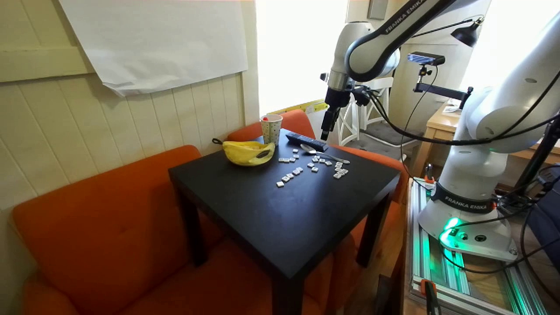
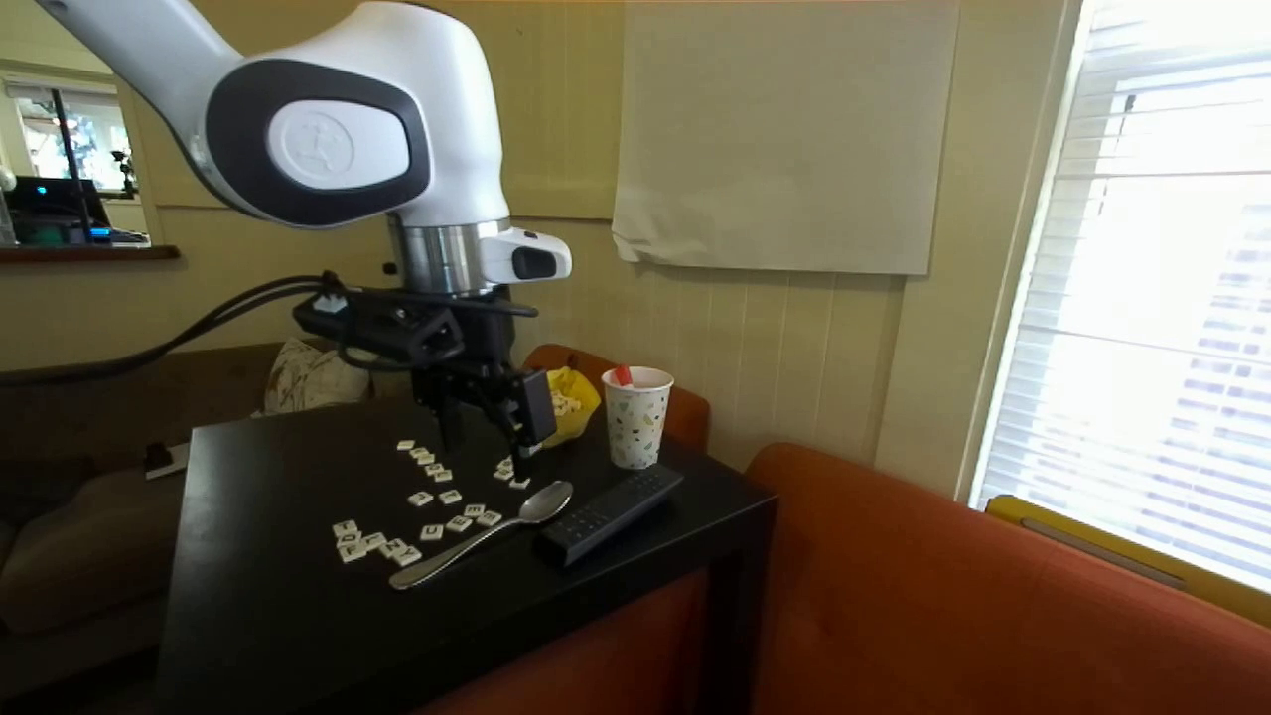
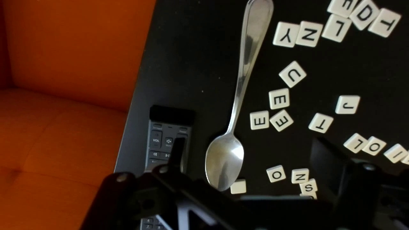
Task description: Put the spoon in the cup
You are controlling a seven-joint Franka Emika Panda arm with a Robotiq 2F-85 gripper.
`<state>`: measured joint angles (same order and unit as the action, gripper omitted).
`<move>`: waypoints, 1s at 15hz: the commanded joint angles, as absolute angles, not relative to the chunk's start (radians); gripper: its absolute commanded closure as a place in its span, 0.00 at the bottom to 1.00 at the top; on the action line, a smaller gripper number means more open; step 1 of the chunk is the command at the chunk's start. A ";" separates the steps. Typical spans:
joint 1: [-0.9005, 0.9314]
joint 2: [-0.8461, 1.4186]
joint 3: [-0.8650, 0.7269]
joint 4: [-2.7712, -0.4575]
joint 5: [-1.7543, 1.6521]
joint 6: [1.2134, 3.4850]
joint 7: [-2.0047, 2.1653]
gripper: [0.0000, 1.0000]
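The metal spoon lies flat on the black table in both exterior views (image 1: 326,155) (image 2: 487,536); its bowl and handle fill the middle of the wrist view (image 3: 224,159). The cup is a white speckled tumbler standing upright near the table's back corner (image 1: 272,132) (image 2: 636,425), with something red showing at its rim; it is out of the wrist view. My gripper is above the table, over the spoon's area (image 1: 324,134) (image 2: 487,447). In the wrist view the gripper (image 3: 249,143) is open and empty, its fingers wide apart, with the spoon's bowl nearer the left finger.
A dark remote (image 1: 306,142) (image 2: 611,514) (image 3: 167,145) lies beside the spoon, near the table's edge. White letter tiles (image 1: 288,176) (image 2: 432,532) (image 3: 276,174) are scattered close to the spoon. A yellow banana-like dish (image 1: 245,155) (image 2: 584,422) holding pale pieces stands near the cup.
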<state>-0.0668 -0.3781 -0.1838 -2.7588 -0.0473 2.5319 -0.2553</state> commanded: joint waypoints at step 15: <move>-0.100 -0.209 -0.132 -2.758 -0.068 2.643 -0.180 0.43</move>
